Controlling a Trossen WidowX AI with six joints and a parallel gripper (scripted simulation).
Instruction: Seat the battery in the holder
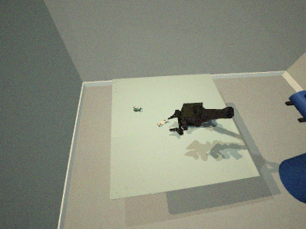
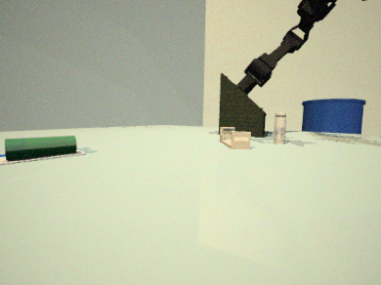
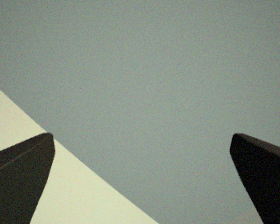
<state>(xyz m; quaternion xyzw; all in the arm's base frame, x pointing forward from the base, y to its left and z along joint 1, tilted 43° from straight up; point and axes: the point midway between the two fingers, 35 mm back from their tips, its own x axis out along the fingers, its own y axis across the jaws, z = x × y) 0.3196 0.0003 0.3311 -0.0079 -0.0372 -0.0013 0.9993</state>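
Observation:
The battery [image 2: 279, 128] [image 1: 172, 128] stands upright on the pale table, beside the holder. The holder [image 2: 235, 139] [image 1: 162, 122] is a small tan open cradle with raised ends and nothing in it. My gripper [image 1: 171, 124] [image 3: 145, 143] is open wide, with nothing between its fingers. In the exterior view the arm rises to the upper right and the fingertips are out of frame, so the gripper is high above the battery and holder. The wrist view shows only wall and a pale surface past the fingers. The spring and lip are too small to make out.
A green cylinder [image 1: 137, 109] [image 2: 41, 147] lies on a thin white base on the table [image 1: 145, 165], well away from the holder. The dark arm base [image 2: 239, 112] stands behind the holder in the exterior view. A blue round object [image 2: 333, 116] [image 1: 296, 176] is beyond the table.

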